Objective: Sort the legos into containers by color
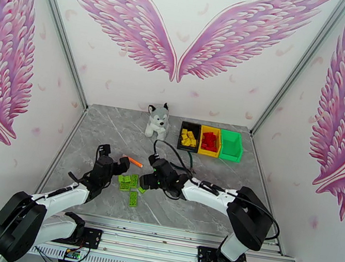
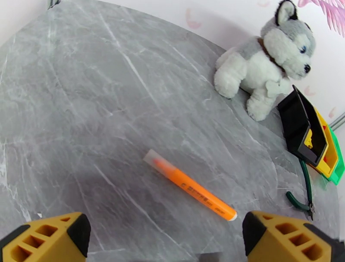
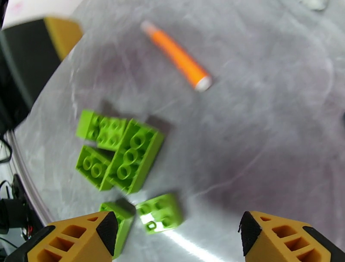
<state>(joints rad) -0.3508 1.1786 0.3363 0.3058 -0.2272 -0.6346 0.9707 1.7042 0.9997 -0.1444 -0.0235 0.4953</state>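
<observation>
Lime-green studded plastic bricks (image 3: 131, 157) cluster on grey marbled tabletop (image 3: 267, 129), near thin orange marker pen (image 3: 177, 56). Right end effector (image 3: 177, 232) open over bricks; left end effector (image 2: 166, 239) open beside pen.

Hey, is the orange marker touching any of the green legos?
Apart. The right wrist view shows bare table between the orange marker and the nearest green legos.
</observation>
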